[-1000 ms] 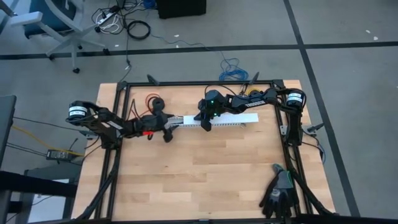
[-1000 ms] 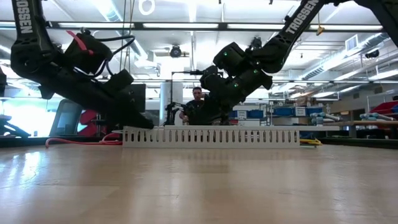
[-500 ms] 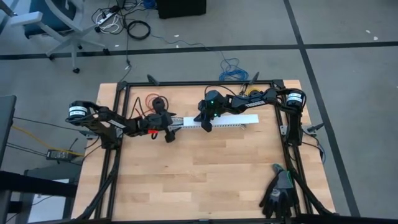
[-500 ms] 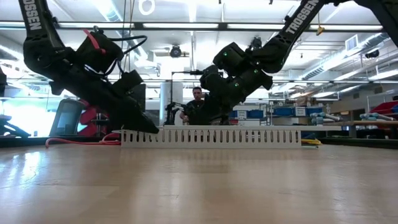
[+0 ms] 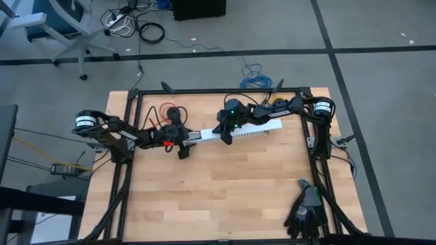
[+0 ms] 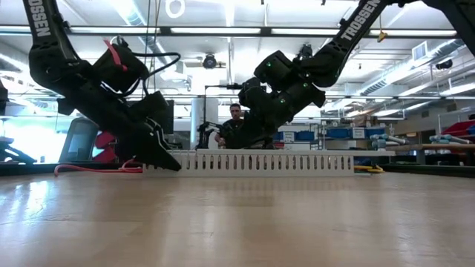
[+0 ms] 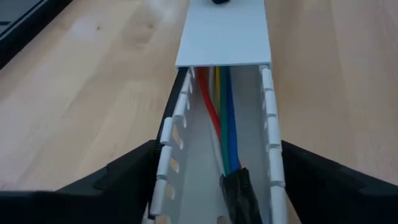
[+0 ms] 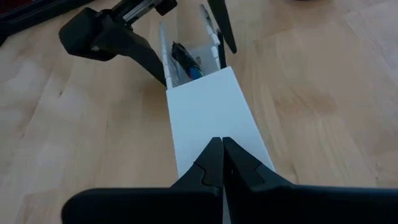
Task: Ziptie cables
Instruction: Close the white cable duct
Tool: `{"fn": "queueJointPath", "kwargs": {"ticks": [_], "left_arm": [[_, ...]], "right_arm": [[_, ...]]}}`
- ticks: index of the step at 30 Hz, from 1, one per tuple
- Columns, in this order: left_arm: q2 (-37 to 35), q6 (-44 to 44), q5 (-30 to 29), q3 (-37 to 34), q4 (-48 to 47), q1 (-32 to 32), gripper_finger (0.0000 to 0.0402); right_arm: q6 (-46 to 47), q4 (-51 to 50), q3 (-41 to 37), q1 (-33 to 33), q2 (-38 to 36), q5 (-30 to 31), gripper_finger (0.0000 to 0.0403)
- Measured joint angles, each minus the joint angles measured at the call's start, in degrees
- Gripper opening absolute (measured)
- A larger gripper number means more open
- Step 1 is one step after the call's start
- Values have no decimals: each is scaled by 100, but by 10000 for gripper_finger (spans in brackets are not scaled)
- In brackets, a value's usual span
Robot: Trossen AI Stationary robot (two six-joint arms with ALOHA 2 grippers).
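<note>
Our left jaws (image 7: 214,180) straddle, open, the slotted white plastic channel (image 7: 224,37) lengthwise over the multicoloured cables (image 7: 219,112); right jaws (image 8: 222,163) shut atop its cover.

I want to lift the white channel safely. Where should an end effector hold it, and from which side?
Probably grip the white channel across its two slotted side walls at the open end, coming in along its length: there the cover is off, the cables lie low, and the left end effector already straddles it.

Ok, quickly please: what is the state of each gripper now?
Left gripper: open, fingers straddling the white slotted plastic channel.
Right gripper: shut, tips pressing on the channel's cover, holding nothing.
</note>
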Motion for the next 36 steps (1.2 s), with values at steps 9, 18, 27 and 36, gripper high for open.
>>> {"fn": "queueJointPath", "kwargs": {"ticks": [9,18,27,36], "left_arm": [[66,-117,129,0,86,0,285],[66,-138,158,0,85,0,260],[61,-201,84,2,44,7,258],[57,-213,90,7,10,7,257]], "right_arm": [[0,1,-2,4,0,-36,0],[-4,206,-7,176,6,-86,0],[-448,-615,-15,177,-817,255,0],[-751,-1806,-648,-232,-1826,864,0]]}}
